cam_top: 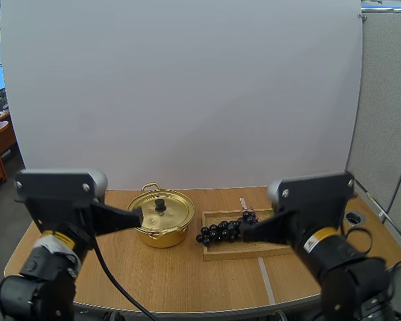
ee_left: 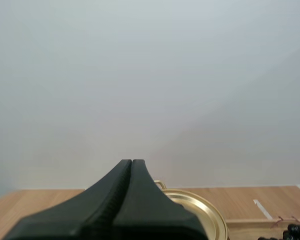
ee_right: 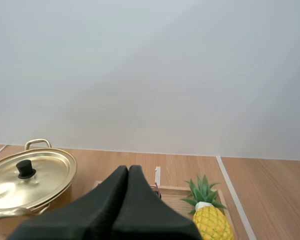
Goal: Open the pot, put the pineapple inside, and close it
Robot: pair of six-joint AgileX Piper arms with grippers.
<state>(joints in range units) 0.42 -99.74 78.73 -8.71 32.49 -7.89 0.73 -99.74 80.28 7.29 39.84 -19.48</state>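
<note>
The left pincer point(cam_top: 138, 216) points forward, closed into one dark wedge, gripping nothing. The right pincer point(cam_top: 244, 232) is likewise closed and empty, angled slightly inward.

The round metal pot point(cam_top: 162, 237) is shiny gold, its lid knob point(cam_top: 160, 204) black; at its three o'clock the bunch of grapes point(cam_top: 220, 231) is glossy purple-black on a pale wooden tray point(cam_top: 247, 253); the pineapple point(ee_right: 210, 224) is yellow, cross-hatched, green-crowned; the wood-grain table point(cam_top: 187, 274) is tan with white tape stripes point(cam_top: 267, 281).
</note>
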